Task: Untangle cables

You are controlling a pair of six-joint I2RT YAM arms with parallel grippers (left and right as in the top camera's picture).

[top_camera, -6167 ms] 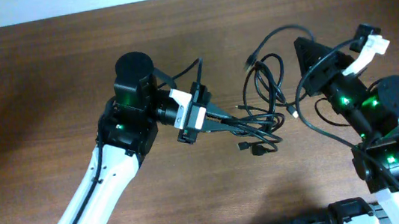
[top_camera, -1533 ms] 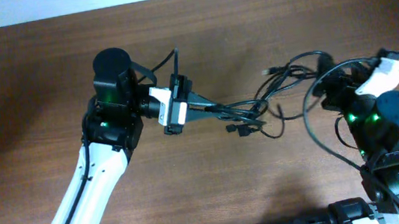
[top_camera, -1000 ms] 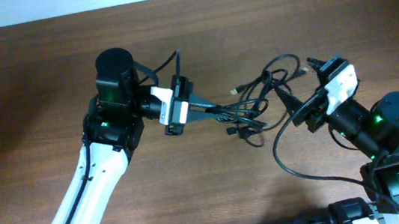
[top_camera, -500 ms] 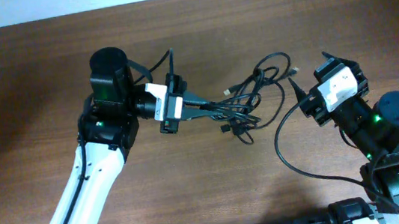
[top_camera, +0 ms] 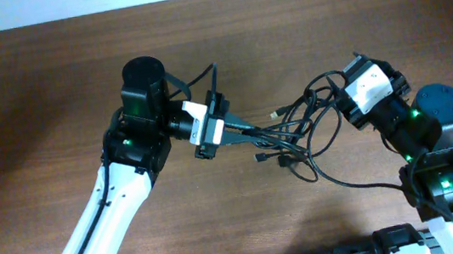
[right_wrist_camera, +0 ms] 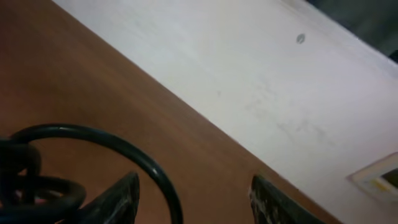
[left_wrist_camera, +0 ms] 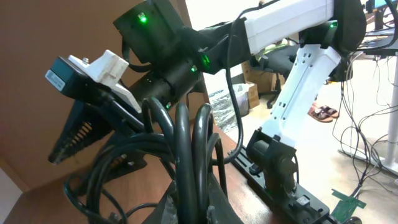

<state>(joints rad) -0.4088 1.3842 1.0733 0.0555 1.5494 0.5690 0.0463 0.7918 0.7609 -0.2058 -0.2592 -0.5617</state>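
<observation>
Log the cables point(top_camera: 291, 130) as a loose black tangle held up above the brown wooden table point(top_camera: 35, 97), just to the 3 o'clock side of centre in the overhead view, between the two grippers. Count several thin strands, with small plug ends poking out toward 6 o'clock and one toward 12 o'clock. Cannot separate individual cords within the bunch.

Note the left gripper point(top_camera: 240, 130) pointing toward 3 o'clock, clenched on the 9 o'clock end of the tangle. Confirm from the left wrist view: left gripper point(left_wrist_camera: 189, 208) pinched around a bundle of cables point(left_wrist_camera: 186, 149) rising straight out from between its fingers and fanning toward 9 o'clock.

Place the right gripper point(top_camera: 339, 104) at the 3 o'clock edge of the tangle, aimed toward 9 o'clock. Cannot tell from above whether touching the outer loops or just over them. See in the right wrist view the right gripper point(right_wrist_camera: 193, 204) with fingers point(right_wrist_camera: 118, 199) spread apart, grasping nothing. Note a single loop of the cables point(right_wrist_camera: 93, 134) arching from 9 o'clock down into the gap, unsqueezed.

Record a white wall point(right_wrist_camera: 280, 81) beyond the table edge.
</observation>
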